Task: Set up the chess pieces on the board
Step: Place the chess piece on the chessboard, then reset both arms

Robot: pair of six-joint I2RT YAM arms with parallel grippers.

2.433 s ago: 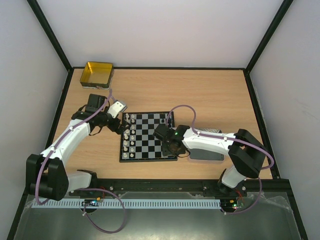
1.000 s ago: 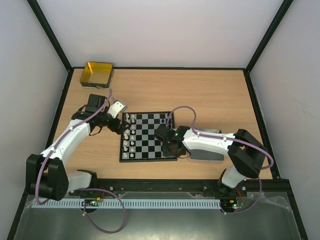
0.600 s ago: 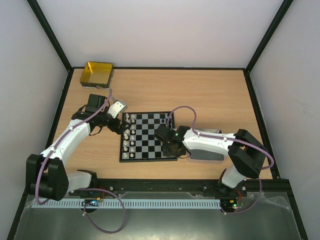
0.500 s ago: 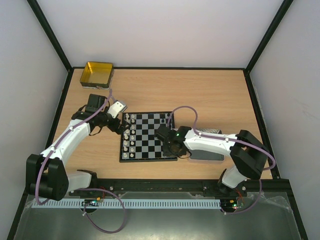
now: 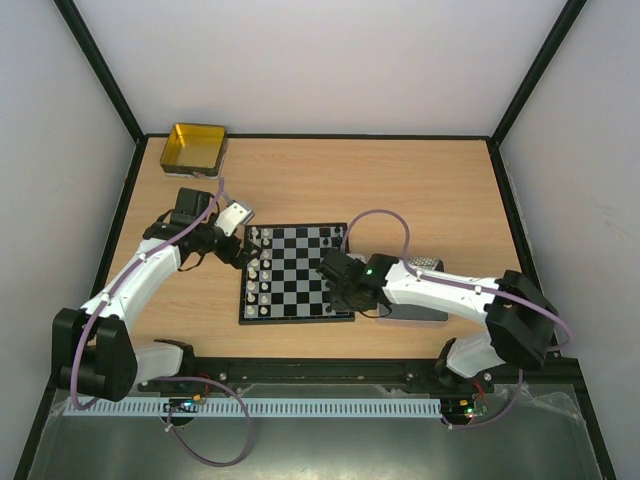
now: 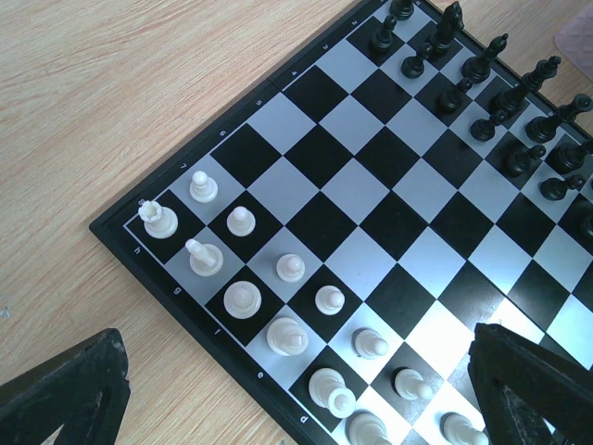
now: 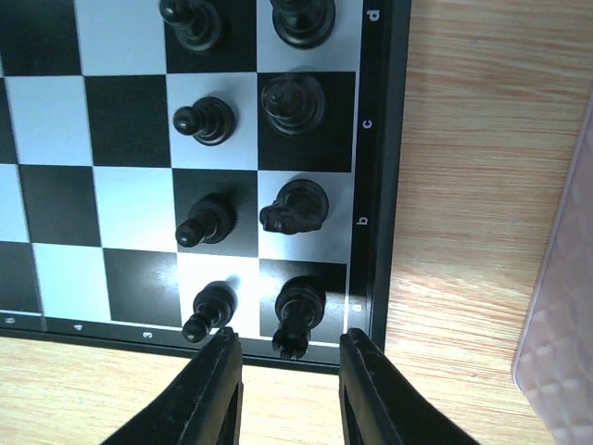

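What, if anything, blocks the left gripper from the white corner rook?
Probably nothing. The left gripper hangs open above the white side of the board, and the rook stands at its corner with bare table outside it. The pawn beside it stands close, so it looks reachable but tight.

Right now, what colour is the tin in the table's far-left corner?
Yellow-gold, with a shiny inside. The tin shows only in the top external view.
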